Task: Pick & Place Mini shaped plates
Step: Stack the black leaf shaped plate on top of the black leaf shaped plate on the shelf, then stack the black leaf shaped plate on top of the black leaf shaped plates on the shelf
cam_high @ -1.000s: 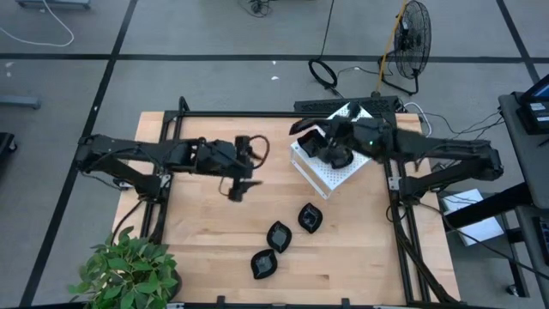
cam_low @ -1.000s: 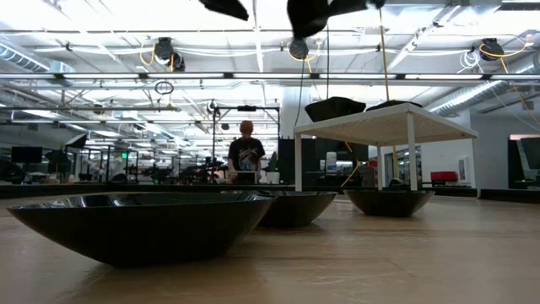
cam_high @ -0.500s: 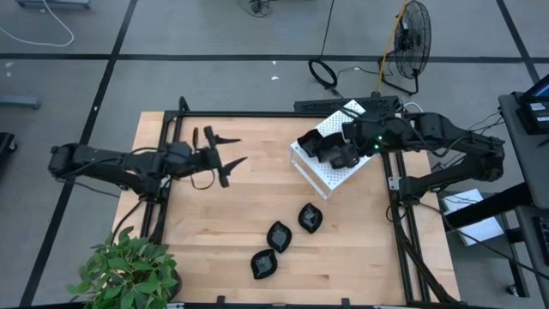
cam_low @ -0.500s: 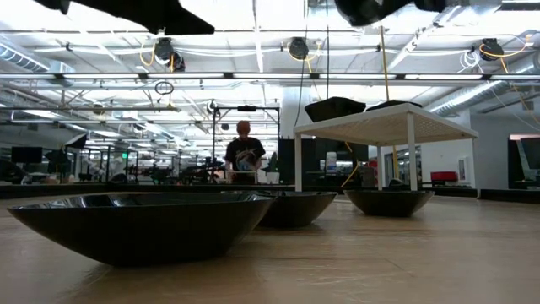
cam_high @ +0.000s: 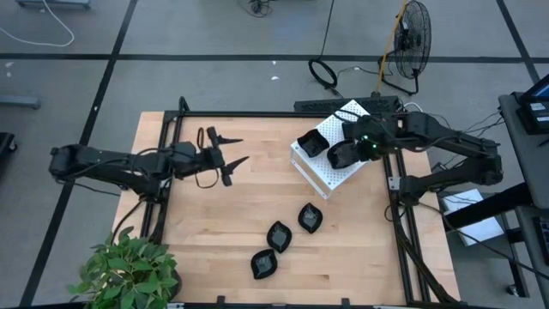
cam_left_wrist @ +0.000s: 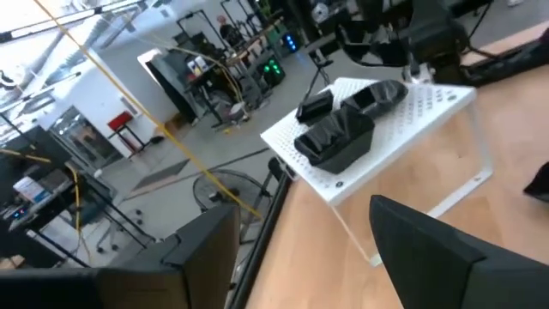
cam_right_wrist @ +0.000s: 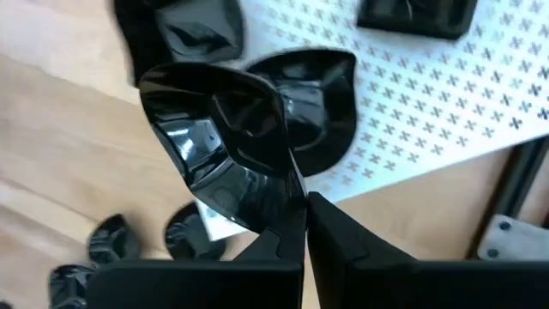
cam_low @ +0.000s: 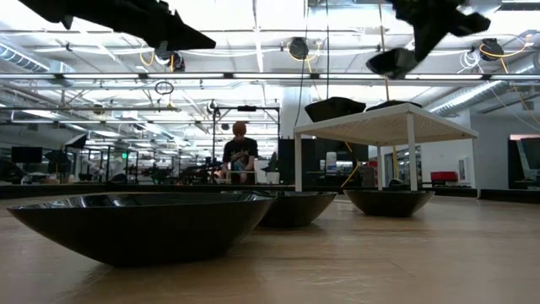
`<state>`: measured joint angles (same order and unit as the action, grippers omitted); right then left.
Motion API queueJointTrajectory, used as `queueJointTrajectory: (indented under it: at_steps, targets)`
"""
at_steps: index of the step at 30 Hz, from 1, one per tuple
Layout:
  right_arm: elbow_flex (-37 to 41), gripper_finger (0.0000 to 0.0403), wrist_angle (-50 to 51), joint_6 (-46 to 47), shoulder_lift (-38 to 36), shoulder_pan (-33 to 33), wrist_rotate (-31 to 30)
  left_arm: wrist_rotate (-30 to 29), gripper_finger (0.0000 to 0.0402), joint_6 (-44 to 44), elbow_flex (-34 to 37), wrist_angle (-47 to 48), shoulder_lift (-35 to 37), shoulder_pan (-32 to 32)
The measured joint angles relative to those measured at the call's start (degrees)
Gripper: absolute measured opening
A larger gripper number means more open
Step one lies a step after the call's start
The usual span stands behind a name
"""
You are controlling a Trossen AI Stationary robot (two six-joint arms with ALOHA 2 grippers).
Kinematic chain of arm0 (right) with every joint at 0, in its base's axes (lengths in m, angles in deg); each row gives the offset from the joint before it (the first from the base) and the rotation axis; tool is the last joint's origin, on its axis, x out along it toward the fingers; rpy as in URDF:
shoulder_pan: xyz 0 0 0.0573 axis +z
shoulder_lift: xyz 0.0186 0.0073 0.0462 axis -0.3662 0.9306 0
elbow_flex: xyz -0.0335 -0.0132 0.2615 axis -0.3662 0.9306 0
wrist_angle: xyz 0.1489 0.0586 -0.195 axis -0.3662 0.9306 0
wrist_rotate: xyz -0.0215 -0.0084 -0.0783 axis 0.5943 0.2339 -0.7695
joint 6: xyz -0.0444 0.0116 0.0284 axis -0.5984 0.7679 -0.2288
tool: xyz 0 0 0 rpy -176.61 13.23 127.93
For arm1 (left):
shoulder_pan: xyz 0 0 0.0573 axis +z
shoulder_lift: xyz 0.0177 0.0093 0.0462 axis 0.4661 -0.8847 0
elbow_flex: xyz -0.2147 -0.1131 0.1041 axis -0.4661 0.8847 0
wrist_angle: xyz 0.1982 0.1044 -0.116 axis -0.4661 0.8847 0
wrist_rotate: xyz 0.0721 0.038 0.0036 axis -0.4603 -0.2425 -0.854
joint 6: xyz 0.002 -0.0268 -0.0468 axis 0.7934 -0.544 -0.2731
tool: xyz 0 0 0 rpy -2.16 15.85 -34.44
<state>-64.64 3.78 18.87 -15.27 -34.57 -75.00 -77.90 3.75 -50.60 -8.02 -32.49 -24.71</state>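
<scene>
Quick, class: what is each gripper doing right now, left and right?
Left gripper: open, holding nothing, above the table's left side.
Right gripper: closed on a black plate, above the white box.

No text, label or number can be read anywhere.

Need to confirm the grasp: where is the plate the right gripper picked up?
In the high view the black plate hangs pinched in the right gripper, above the white perforated box at the table's right, beside the plate on the box.
</scene>
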Motion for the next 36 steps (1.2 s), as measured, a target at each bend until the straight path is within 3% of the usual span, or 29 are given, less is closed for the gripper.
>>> queueJointTrajectory:
  at_steps: [8, 20, 29, 36]
  targets:
    - [5.48, 0.0, -5.69, -6.3, -0.03, -6.49, 5.58, 0.2, 0.0268, 2.7, 0.02, -2.03, -3.21, 3.07]
    - [5.52, 0.0005, -5.75, -13.45, -0.04, -11.35, 5.67, 0.17, 0.0263, 1.92, 0.02, -2.91, -5.07, 5.77]
    - [5.52, 0.0047, -5.3, -15.07, -0.04, -11.33, 2.78, 0.17, 0.026, -0.96, 0.02, -2.85, -5.07, 5.74]
    - [5.52, 0.0091, -7.91, -21.3, -0.04, -10.65, -0.8, 0.17, 0.0262, -1.47, 0.02, -2.07, -5.07, 5.74]
